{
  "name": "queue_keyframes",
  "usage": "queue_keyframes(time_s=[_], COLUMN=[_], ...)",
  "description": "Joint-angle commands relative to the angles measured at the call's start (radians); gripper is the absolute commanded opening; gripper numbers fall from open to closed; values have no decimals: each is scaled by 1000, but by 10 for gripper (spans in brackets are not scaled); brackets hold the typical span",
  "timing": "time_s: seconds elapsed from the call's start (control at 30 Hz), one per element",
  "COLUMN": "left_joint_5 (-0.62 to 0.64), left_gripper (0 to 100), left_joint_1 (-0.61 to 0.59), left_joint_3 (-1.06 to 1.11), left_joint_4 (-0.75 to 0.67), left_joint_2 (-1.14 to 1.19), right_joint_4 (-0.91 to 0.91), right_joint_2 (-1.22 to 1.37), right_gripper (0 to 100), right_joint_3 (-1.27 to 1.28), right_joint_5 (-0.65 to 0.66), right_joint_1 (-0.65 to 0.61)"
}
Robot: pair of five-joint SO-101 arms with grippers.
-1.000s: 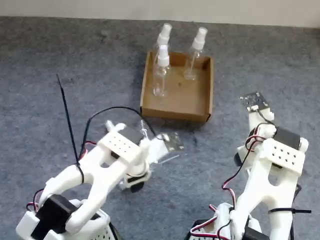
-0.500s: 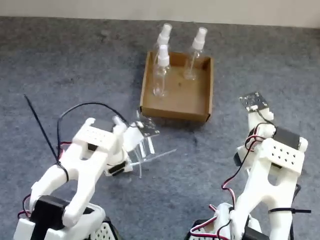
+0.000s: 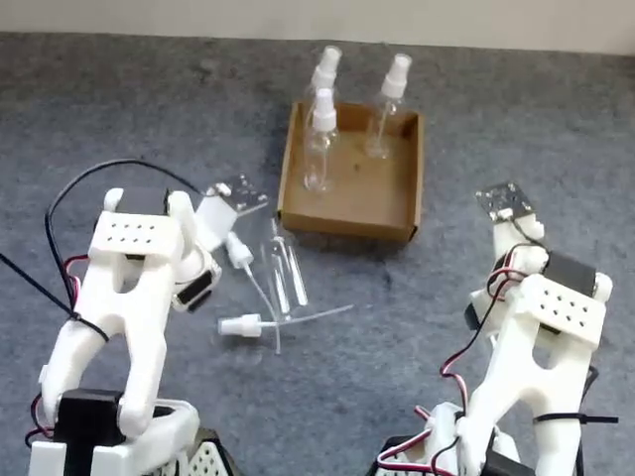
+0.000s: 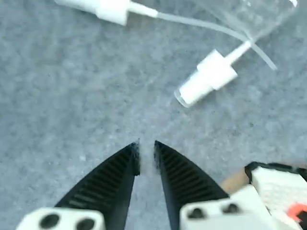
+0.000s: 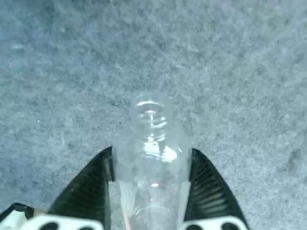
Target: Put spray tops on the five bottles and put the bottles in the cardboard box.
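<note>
A cardboard box (image 3: 397, 203) lies at the back centre. Three clear bottles with white spray tops stand upright at it: one at the left (image 3: 318, 149), one at the right (image 3: 380, 124), one at the back edge (image 3: 325, 67). In front of the box a clear bottle (image 3: 286, 270) (image 4: 249, 14) lies on the carpet without a top. Two loose spray tops lie beside it, one (image 3: 238, 250) (image 4: 208, 76) nearer my left arm and one (image 3: 241, 324) (image 4: 103, 7) closer to the front. My left gripper (image 4: 146, 154) hovers low over bare carpet, shut and empty. My right gripper (image 5: 151, 160) is shut on an open-necked clear bottle (image 5: 149, 139).
Grey carpet (image 3: 119, 119) covers the table. The left arm (image 3: 134, 258) stands at the left, the right arm (image 3: 541, 317) at the right front. Black cables (image 3: 69, 198) loop off the left arm. There is free floor between the arms.
My left arm has swung left, away from the box front, uncovering the lying bottle and the two loose spray tops. The right arm has kept still with its bottle.
</note>
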Motion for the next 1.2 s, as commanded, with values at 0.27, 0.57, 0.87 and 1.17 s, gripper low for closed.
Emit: queue_keyframes(time_s=[0.27, 0.57, 0.87, 1.17], left_joint_5=[20, 87, 81, -74], left_gripper=[139, 165, 165, 66], left_joint_1=[177, 305, 326, 229], left_joint_3=[303, 417, 417, 397], left_joint_4=[-25, -176, -445, -479], left_joint_2=[-484, -503, -189, -44], right_joint_4=[-5, -5, -4, -4], right_joint_2=[-44, -44, -44, -44], right_gripper=[3, 3, 3, 3], right_joint_3=[-7, -7, -7, -5], right_joint_5=[9, 9, 9, 9], right_joint_1=[4, 4, 4, 5])
